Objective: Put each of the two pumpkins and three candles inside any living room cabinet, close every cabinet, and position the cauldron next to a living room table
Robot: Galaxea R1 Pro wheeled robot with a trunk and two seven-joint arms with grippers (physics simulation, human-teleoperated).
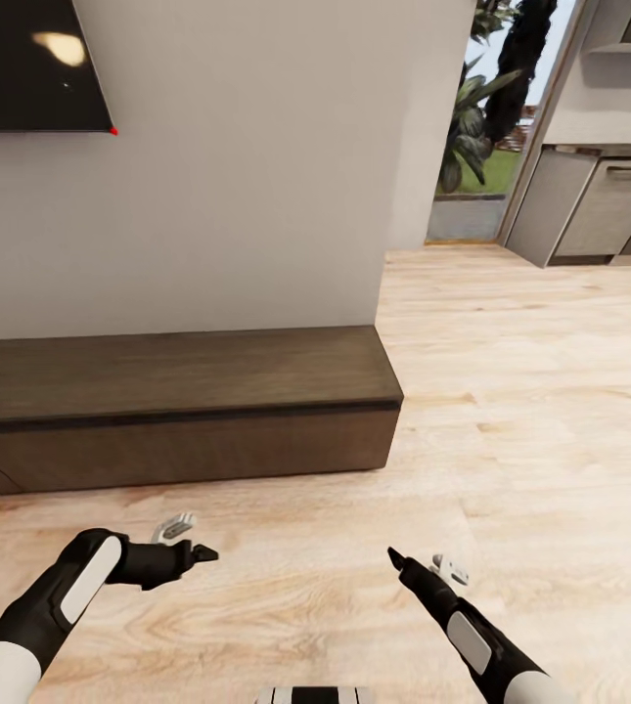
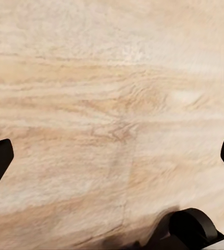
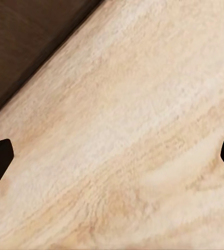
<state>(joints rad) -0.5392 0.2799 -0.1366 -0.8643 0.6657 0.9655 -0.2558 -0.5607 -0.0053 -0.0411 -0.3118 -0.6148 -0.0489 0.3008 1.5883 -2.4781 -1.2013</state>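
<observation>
- The cabinet (image 1: 183, 406), long, low and dark brown, stands against the pale grey wall (image 1: 256, 166) at eight o'clock in the head view, its fronts flush and shut.
- The left hand (image 1: 198, 554) hangs over the plank floor (image 1: 530, 411) at seven o'clock, fingers spread wide and empty in its wrist view.
- The right hand (image 1: 395, 559) hangs at five o'clock, likewise wide and empty.
- A black TV (image 1: 31, 64) hangs at eleven o'clock.
- Grey kitchen units (image 1: 599, 205) stand at two o'clock.

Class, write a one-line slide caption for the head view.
Both empty grippers, left and right, hover open over the plank floor before a closed dark cabinet.
</observation>
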